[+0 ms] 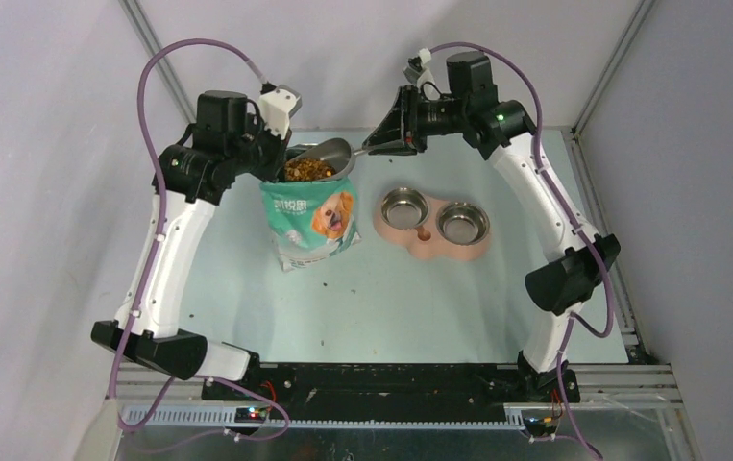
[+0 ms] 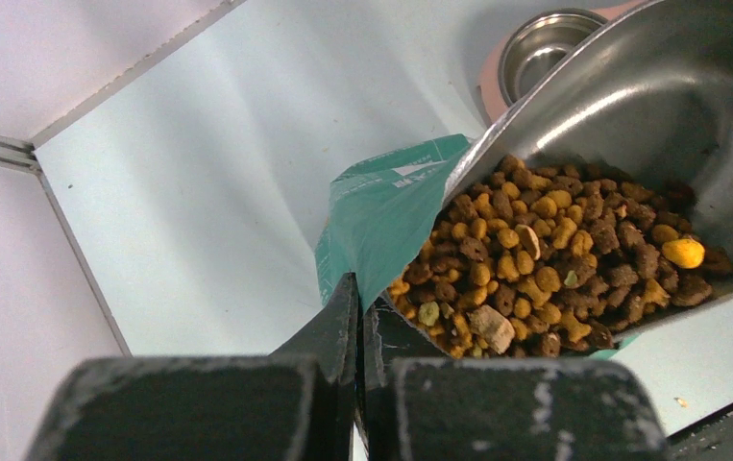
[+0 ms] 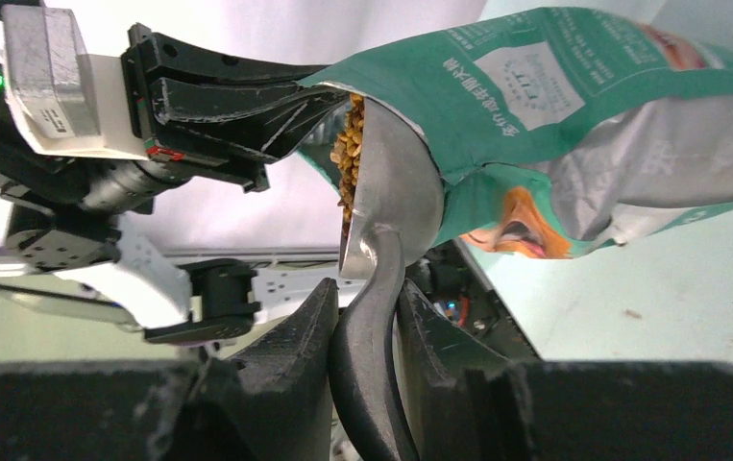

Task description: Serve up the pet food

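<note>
The teal-green foil bag (image 1: 312,219) with a golden dog stands open at the back left of the table. Brown pet food kibble (image 1: 306,170) fills the scoop's bowl at its mouth and shows close up in the left wrist view (image 2: 545,259). My left gripper (image 2: 359,293) is shut on the bag's top edge (image 2: 381,206) and holds it open. My right gripper (image 3: 362,303) is shut on the handle of the grey metal scoop (image 3: 391,187). The scoop's bowl (image 1: 333,154) sits in the bag's mouth and holds the kibble.
A pink double feeder with two steel bowls (image 1: 433,219) lies to the right of the bag; a small hollow sits between its bowls. One bowl shows in the left wrist view (image 2: 547,43). A few stray crumbs lie on the pale table (image 1: 381,298).
</note>
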Robot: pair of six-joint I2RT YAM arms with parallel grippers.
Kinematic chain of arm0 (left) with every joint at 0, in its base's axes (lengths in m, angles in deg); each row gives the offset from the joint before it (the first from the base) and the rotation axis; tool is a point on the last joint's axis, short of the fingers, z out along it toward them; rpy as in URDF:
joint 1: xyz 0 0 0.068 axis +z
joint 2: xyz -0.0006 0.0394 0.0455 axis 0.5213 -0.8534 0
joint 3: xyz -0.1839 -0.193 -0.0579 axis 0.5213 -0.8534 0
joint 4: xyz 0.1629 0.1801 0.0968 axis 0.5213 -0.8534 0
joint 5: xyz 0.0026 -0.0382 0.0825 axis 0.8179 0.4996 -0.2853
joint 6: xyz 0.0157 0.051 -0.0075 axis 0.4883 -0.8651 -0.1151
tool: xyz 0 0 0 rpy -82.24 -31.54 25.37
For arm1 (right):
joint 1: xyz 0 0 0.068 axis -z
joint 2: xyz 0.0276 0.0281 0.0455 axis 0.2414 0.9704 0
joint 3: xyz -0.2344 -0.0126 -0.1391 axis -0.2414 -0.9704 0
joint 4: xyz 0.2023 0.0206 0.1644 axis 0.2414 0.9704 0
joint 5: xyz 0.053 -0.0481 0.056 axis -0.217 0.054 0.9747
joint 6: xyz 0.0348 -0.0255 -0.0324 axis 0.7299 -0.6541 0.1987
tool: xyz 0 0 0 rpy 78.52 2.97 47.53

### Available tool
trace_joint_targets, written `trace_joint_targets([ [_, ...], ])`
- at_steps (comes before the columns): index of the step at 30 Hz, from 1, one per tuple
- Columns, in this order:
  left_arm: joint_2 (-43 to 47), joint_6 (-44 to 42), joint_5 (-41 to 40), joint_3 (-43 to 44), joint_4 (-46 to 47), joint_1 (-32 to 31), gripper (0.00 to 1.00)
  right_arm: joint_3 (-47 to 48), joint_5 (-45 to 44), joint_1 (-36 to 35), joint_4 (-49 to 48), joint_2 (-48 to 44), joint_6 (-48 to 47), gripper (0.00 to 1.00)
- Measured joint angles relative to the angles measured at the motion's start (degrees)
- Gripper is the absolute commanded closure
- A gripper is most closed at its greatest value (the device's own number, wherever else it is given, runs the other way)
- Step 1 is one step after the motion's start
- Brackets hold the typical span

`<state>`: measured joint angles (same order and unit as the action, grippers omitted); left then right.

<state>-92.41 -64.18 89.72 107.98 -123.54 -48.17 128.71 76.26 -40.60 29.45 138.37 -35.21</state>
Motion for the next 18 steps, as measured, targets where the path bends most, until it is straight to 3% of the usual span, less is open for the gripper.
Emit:
trace_joint_targets([
  [7,-0.3,-1.4,-0.7,0.3,0.0,0.0,1.0,-3.7,9.7,2.5,-7.8,2.0,6.6,1.0],
  [18,-0.4,-2.4,-2.2,0.3,0.1,0.0,1.0,-8.5,15.0,6.0,-15.3,0.6,11.5,1.0],
])
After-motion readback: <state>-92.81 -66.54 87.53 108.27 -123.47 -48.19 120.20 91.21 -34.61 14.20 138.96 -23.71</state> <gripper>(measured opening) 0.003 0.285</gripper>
